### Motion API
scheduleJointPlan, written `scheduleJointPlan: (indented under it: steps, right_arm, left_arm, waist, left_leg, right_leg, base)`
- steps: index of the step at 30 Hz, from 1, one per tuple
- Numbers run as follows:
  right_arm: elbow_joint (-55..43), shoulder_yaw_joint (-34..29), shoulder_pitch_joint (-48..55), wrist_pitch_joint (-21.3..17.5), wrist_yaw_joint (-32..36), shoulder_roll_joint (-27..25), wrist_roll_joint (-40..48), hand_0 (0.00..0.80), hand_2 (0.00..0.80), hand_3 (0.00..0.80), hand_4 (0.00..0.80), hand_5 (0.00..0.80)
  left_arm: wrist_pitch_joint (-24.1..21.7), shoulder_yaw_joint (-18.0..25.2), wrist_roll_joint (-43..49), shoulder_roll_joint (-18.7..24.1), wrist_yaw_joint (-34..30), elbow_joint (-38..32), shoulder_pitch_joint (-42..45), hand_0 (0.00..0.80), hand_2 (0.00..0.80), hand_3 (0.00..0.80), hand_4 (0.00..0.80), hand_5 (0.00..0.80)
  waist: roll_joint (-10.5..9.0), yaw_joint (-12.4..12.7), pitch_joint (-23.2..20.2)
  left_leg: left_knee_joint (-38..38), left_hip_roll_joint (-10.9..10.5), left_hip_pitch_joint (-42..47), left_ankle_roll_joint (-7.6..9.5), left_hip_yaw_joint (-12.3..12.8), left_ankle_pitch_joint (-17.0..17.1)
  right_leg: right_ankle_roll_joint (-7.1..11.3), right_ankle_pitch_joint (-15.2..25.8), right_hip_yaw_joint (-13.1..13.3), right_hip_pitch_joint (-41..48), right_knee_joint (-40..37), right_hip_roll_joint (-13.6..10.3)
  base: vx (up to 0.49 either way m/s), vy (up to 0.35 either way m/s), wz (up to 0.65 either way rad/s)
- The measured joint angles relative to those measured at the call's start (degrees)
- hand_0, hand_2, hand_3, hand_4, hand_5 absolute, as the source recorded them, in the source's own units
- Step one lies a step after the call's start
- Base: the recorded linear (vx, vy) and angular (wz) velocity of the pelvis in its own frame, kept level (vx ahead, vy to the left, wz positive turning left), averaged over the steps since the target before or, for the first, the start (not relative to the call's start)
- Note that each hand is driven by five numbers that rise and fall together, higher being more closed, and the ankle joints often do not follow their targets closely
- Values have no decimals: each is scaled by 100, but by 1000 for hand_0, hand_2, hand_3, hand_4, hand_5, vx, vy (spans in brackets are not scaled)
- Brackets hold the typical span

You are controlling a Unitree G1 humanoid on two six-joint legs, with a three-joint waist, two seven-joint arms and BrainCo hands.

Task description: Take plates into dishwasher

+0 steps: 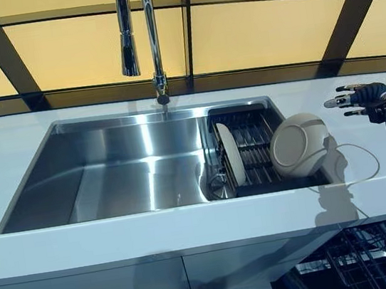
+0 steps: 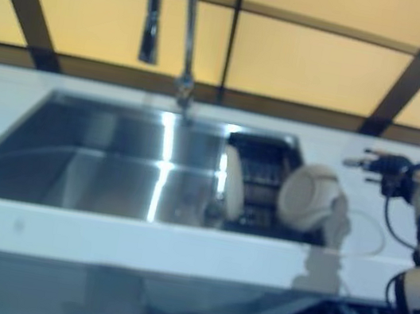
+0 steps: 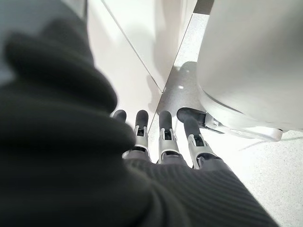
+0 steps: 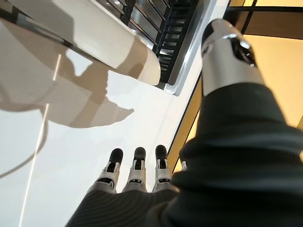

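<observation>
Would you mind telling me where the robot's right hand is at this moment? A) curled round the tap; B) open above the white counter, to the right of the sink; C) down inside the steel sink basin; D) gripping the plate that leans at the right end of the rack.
B: the right hand hovers with straight fingers over the white counter, apart from the round cream plate leaning in the black dish rack.

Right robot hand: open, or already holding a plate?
Open and empty: the right robot hand hovers over the counter with fingers straight, apart from the plates in the rack.
</observation>
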Motion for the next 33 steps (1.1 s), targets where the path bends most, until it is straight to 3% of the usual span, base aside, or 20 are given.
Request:
scheduleJointPlan:
  steps: [12, 33]
  right_arm:
    - [131, -31, 130, 19, 169, 264, -79, 0, 0, 0, 0, 0]
    - [166, -36, 200, 19, 211, 264, -180, 0, 0, 0, 0, 0]
  left_arm:
    - [1, -1, -1, 1, -38, -5, -8, 0, 0, 0, 0, 0]
    - [-1, 0, -3, 1, -51, -40, -9, 0, 0, 0, 0, 0]
  waist:
    - [7, 15, 59]
    - [51, 5, 152]
  left_leg:
    - [0, -1, -2, 0, -13, 0]
    - [0, -1, -3, 0, -13, 0]
  right_leg:
    - [-15, 9, -10, 5, 0, -1]
    - [-2, 1, -5, 3, 0, -2]
  base:
    - [0, 0, 0]
    - [0, 0, 0]
